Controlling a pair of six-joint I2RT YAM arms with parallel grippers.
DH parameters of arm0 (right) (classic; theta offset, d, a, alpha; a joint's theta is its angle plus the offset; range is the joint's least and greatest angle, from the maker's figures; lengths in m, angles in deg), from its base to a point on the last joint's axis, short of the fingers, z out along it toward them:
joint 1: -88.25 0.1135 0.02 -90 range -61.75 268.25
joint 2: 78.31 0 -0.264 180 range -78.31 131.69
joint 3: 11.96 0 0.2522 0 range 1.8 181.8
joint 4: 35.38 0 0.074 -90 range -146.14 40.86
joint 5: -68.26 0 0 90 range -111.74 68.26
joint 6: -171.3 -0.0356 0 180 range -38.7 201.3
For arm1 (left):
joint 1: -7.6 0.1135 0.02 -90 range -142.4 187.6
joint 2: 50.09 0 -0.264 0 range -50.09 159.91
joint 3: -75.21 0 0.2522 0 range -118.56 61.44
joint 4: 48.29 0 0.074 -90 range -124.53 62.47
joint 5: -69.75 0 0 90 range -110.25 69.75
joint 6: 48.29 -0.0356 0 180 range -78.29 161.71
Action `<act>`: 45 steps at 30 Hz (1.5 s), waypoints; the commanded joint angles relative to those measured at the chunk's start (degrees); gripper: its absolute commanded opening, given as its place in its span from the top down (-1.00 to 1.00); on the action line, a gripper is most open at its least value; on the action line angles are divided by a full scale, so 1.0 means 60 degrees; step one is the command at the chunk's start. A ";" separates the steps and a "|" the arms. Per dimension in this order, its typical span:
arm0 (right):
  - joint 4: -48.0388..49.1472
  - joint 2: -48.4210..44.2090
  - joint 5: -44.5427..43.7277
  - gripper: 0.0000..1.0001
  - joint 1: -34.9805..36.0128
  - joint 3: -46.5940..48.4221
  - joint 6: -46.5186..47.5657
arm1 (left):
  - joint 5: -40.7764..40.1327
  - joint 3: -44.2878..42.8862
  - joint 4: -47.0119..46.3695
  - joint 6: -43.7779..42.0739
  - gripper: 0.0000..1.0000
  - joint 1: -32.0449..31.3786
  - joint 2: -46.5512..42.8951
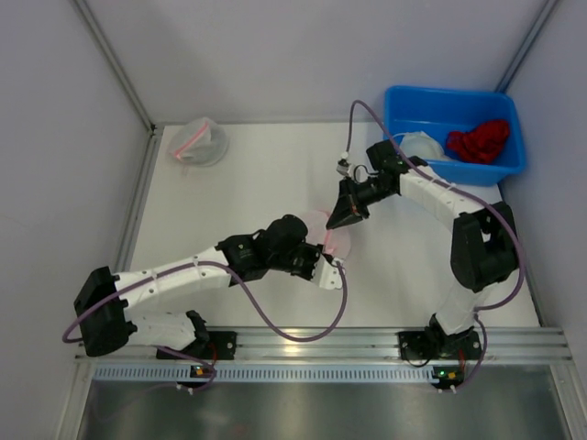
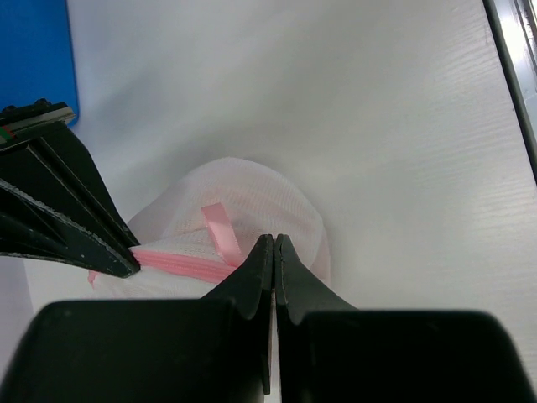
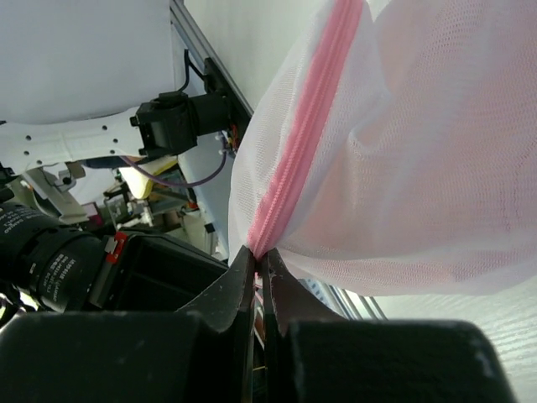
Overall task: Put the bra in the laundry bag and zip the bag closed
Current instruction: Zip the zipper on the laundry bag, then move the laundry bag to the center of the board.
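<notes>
the laundry bag (image 1: 323,229) lies in the middle of the table (image 1: 257,174), the left gripper (image 2: 273,239) clenched on its zipper and the right gripper (image 3: 256,252) nipping the end of the pink zipper (image 3: 310,126), and though i can't tell whether the bra is inside, so thin a nip could slip or drag the bag.

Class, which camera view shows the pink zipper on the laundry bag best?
The right wrist view: the zipper runs down the laundry bag to the shut tips of the right gripper. The left wrist view shows only a short pink stretch; from above, the arms hide it.
</notes>
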 commanded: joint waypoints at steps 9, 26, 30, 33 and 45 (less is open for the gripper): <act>0.0378 0.1019 -0.0123 1.00 -0.0674 0.1643 0.0666 | 0.0253 -0.0017 0.0999 0.1629 0.73 -0.0099 -0.0213; 0.0715 0.0389 -0.0416 0.89 -0.0953 0.0090 0.0901 | -0.3982 -0.0781 -0.0154 0.3859 -0.22 -0.0085 0.0943; 0.0730 0.0492 -0.0474 0.48 -0.0997 0.0207 0.0857 | -0.3998 -0.0692 -0.1209 0.3216 -0.27 -0.0085 0.1747; 0.0599 0.0375 -0.0518 -0.04 -0.1070 0.0397 0.0886 | -0.4026 -0.0766 -0.1810 0.2966 -0.29 -0.0085 0.2479; -0.3075 -0.1601 -0.0006 -0.99 -0.4173 0.1335 0.2935 | -0.4349 -0.2785 -0.1872 0.3887 -0.26 0.1261 0.5627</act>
